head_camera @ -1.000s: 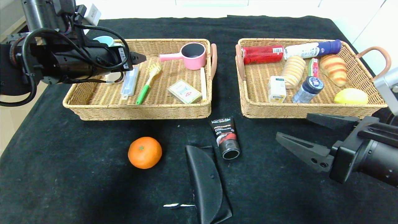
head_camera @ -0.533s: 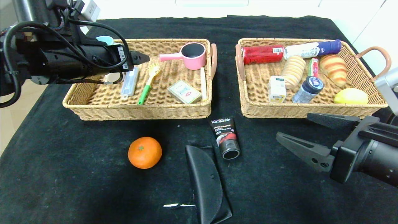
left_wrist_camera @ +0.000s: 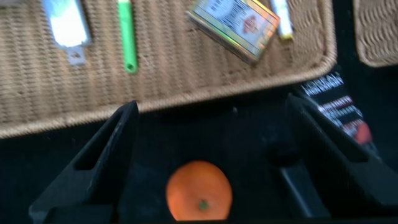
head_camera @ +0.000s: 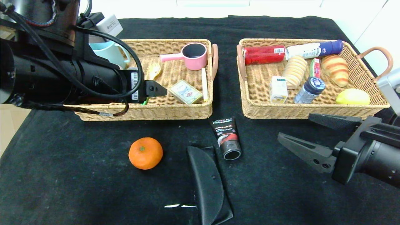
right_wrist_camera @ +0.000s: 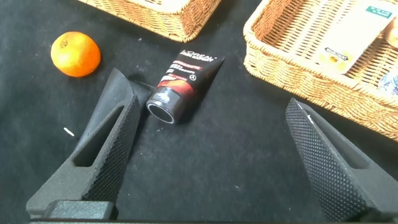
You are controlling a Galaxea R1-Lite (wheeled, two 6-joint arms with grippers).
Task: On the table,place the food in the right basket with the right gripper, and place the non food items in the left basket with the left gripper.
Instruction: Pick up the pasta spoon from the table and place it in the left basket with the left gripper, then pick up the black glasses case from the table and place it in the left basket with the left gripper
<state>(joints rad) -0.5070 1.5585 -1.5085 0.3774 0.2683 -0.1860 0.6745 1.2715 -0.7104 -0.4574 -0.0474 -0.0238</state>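
Note:
The orange (head_camera: 145, 153) lies on the table (head_camera: 62, 172) in front of the left basket (head_camera: 175, 113); it also shows in the left wrist view (left_wrist_camera: 199, 190) and the right wrist view (right_wrist_camera: 75, 53). The black tube (head_camera: 227, 138) (right_wrist_camera: 180, 84) and the black case (head_camera: 206, 184) lie right of it. The pasta fork (head_camera: 153, 70) lies in the left basket, its green handle (left_wrist_camera: 127, 37) partly hidden. The juice carton (head_camera: 278, 89) and the green-white packet (head_camera: 315, 67) lie in the right basket (head_camera: 312, 111). My left gripper (head_camera: 155, 90) (left_wrist_camera: 211, 106) is open and empty over the left basket's front rim. My right gripper (head_camera: 293, 126) (right_wrist_camera: 205, 93) is open and empty, right of the tube.
The left basket also holds a pink cup (head_camera: 193, 55), a card box (head_camera: 185, 92) and a light blue mug (head_camera: 107, 51). The right basket holds a red can (head_camera: 263, 54), a bottle (head_camera: 314, 49), bread (head_camera: 294, 71), a croissant (head_camera: 336, 69) and a lemon (head_camera: 352, 97). A white tear (head_camera: 179, 206) marks the cloth.
My left arm has swung from the back left of the left basket forward and right, to its front rim. The right arm and the objects have not moved.

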